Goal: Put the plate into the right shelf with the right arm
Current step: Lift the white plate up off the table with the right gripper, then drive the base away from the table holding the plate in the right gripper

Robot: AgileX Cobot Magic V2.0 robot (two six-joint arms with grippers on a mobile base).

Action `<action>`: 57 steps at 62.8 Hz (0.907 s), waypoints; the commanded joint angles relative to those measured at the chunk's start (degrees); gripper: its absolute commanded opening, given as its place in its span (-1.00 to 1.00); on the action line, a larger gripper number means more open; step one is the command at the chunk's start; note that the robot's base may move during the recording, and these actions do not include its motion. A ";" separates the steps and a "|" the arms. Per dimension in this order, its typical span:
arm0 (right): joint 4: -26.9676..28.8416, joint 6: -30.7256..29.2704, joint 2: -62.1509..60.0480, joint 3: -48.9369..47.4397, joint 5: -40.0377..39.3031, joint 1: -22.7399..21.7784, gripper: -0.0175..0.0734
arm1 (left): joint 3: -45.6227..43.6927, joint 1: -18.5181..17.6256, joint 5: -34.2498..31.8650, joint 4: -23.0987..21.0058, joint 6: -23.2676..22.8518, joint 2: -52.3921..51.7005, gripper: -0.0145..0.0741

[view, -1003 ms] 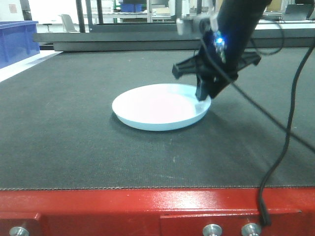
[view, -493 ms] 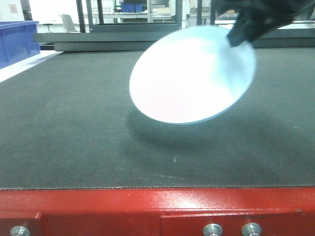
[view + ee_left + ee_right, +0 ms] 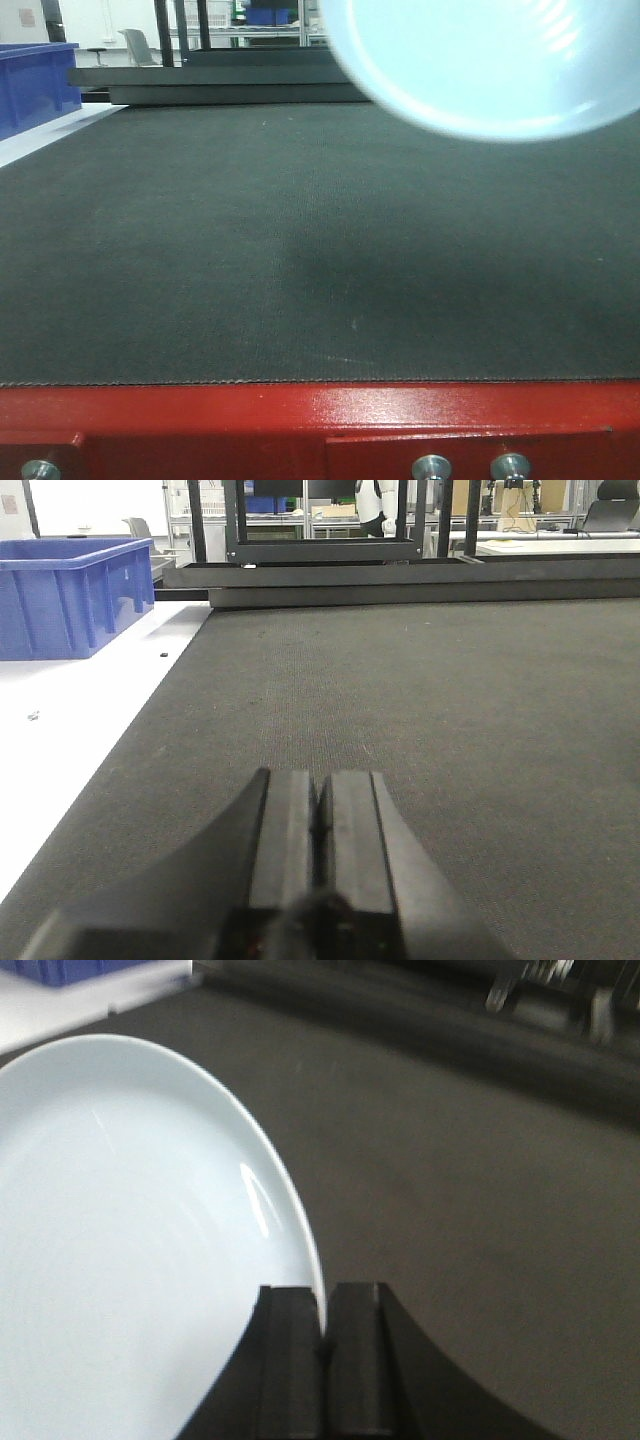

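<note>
One front view: the plate hangs above the black surface, cut by the frame's top edge, with open room beneath; half a second ago I had it lower. Left wrist: left pincer closed on nothing, open room ahead. Right wrist: right pincer clamps the plate's rim

A dark mat covers the red-edged worktop; a blue plastic bin stands on the white surface beside it.
</note>
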 commanded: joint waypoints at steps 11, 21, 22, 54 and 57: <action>-2.86 -0.43 -14.40 -1.65 -7.49 -0.06 -0.50 | 0.34 -0.43 -5.10 -0.12 -0.14 -0.67 -0.78; -2.86 -0.43 -21.76 -1.65 -7.72 -0.06 -0.50 | 0.34 -0.43 -5.10 -0.12 -0.14 -0.67 -0.78; -2.86 -0.43 -22.35 -1.65 -7.72 -0.06 -0.50 | 0.34 -0.43 -5.10 -0.12 -0.14 -0.67 -0.78; -2.86 -0.38 -27.17 -1.60 -7.45 -0.06 -0.50 | 0.34 -0.43 -5.10 -0.12 -0.14 -0.67 -0.78; -2.86 -0.38 -27.17 -1.60 -7.45 -0.06 -0.50 | 0.34 -0.43 -5.10 -0.12 -0.14 -0.67 -0.78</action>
